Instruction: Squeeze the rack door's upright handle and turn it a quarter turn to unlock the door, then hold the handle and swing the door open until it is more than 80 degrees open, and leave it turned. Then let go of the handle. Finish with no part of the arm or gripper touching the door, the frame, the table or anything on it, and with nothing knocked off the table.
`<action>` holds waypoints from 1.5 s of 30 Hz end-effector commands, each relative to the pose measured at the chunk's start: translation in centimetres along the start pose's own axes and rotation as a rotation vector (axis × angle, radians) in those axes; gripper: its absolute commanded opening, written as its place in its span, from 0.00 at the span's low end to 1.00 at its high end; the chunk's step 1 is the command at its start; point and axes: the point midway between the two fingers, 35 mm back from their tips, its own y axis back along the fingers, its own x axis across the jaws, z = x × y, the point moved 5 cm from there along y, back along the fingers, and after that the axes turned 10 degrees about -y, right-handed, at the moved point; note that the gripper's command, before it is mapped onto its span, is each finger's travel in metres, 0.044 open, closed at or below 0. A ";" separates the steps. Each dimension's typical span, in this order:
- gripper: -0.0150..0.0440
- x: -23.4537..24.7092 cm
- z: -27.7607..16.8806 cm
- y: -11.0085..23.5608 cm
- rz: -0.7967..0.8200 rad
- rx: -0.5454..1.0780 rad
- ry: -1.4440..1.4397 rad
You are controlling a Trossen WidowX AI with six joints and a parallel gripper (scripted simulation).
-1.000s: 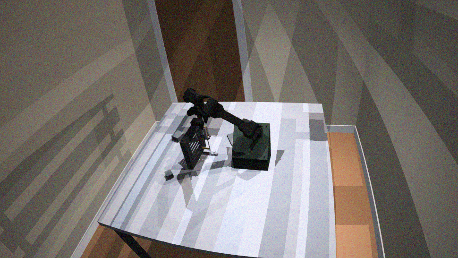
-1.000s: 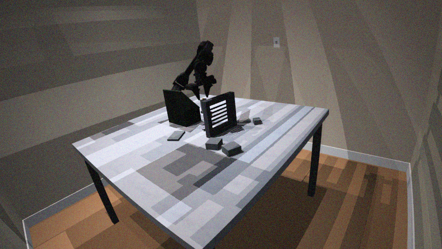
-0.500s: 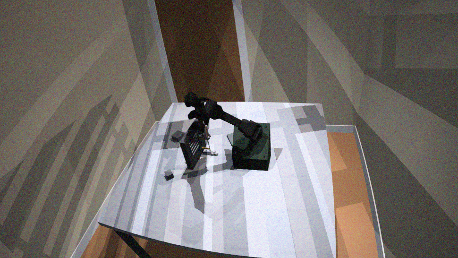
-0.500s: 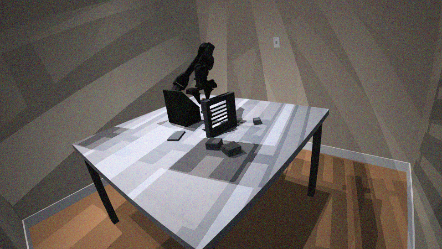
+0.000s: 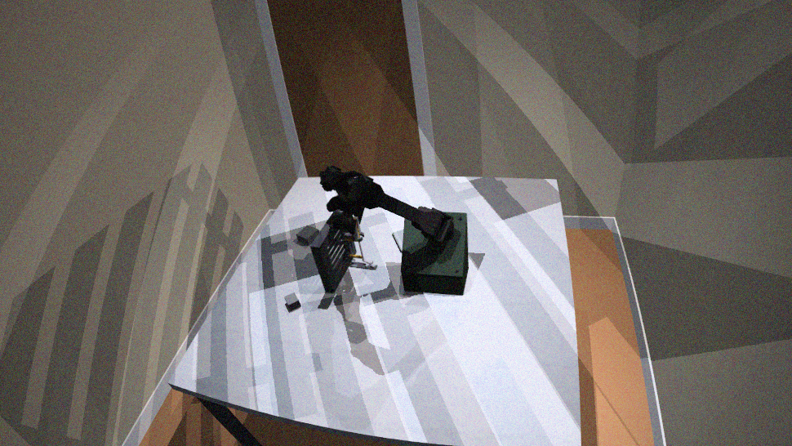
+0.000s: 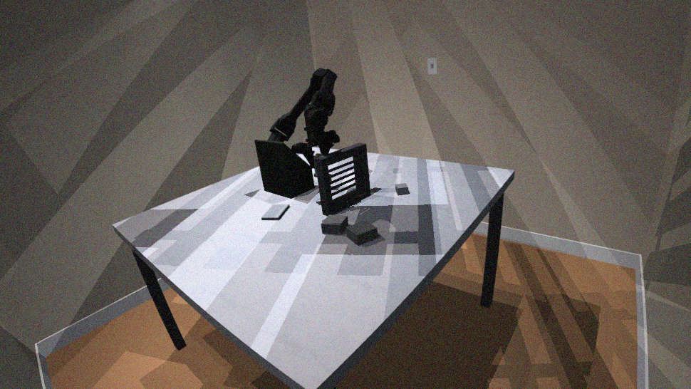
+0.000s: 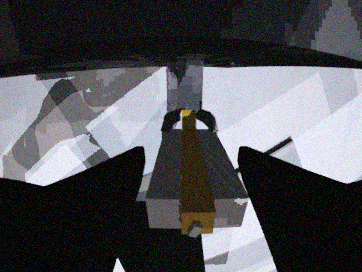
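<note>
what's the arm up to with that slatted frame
The arm is lining its gripper up with a grey handle with a yellow strip, near the slatted frame standing on the table. The handle lies between the fingers, which stand apart with gaps at their tips, so it doesn't look gripped. The next move is probably to squeeze it and turn it to unlock the rack door. Several small dark blocks sit nearby.

Pale table (image 5: 470,343) (image 6: 299,299), dark blocks (image 6: 334,224) (image 6: 362,232) near thin slab (image 6: 276,211), small block (image 5: 292,302) (image 6: 402,189) apart.
</note>
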 end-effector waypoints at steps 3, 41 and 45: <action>0.51 -0.1 -0.2 -0.3 0.004 0.004 -0.008; 0.28 -0.1 -0.2 -0.3 0.003 0.005 -0.919; 0.28 -0.1 -0.2 -0.3 0.002 0.006 -1.116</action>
